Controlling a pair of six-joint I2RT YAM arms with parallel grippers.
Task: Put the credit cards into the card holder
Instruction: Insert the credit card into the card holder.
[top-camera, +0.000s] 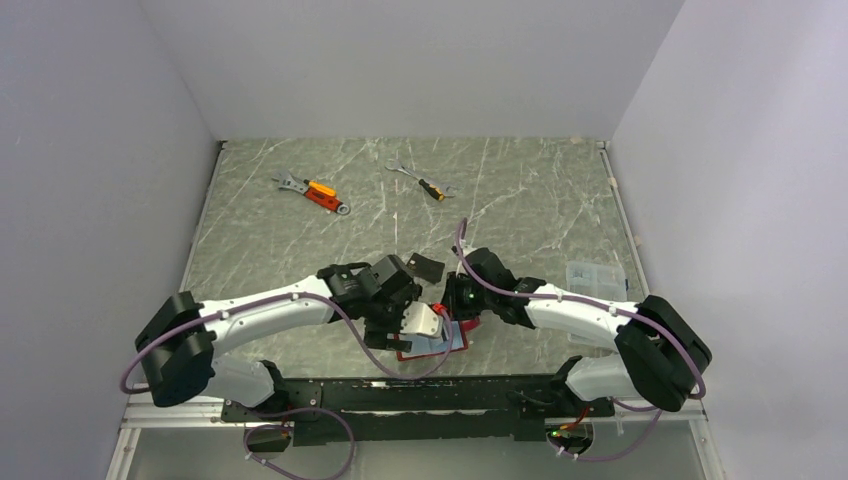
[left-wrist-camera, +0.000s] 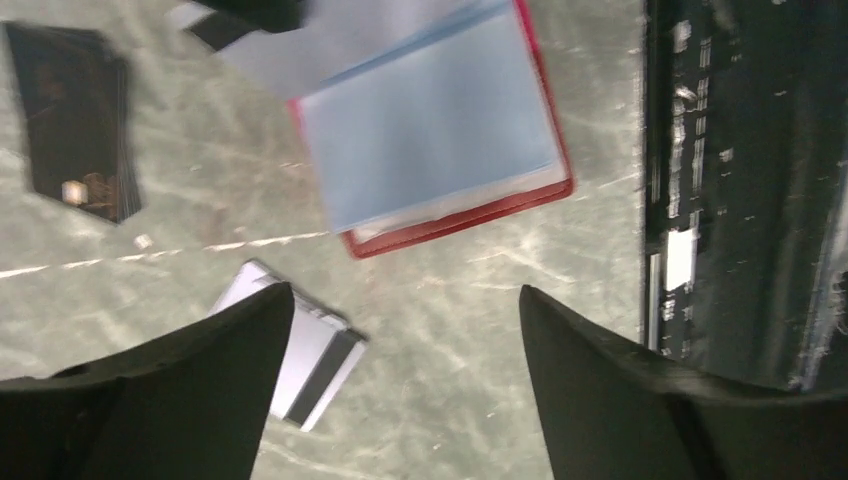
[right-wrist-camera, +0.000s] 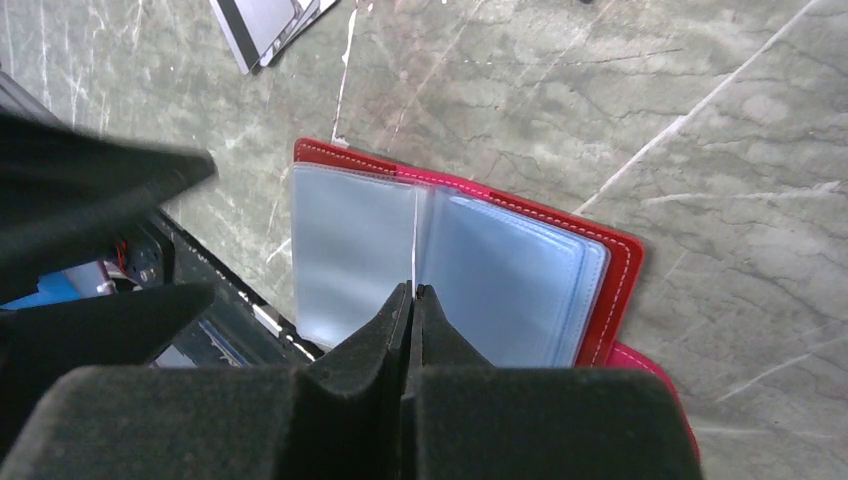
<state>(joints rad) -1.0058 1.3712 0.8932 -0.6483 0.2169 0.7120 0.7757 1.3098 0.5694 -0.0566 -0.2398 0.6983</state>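
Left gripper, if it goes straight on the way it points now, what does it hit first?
Probably bare table, between the silver card and the red edge of the card holder. The left gripper is open and empty. Depth is unclear, so the holder's edge could come first.

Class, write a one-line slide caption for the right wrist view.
Right gripper pinches a pocket leaf of the open red card holder; silver cards lie beyond.

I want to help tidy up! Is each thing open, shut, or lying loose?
Wallet: open, flat on table.
Silver card: loose on table, outside wallet.
Black card: loose on table, outside wallet.
Left hand: open, empty.
Right hand: shut, pinching a wallet page.
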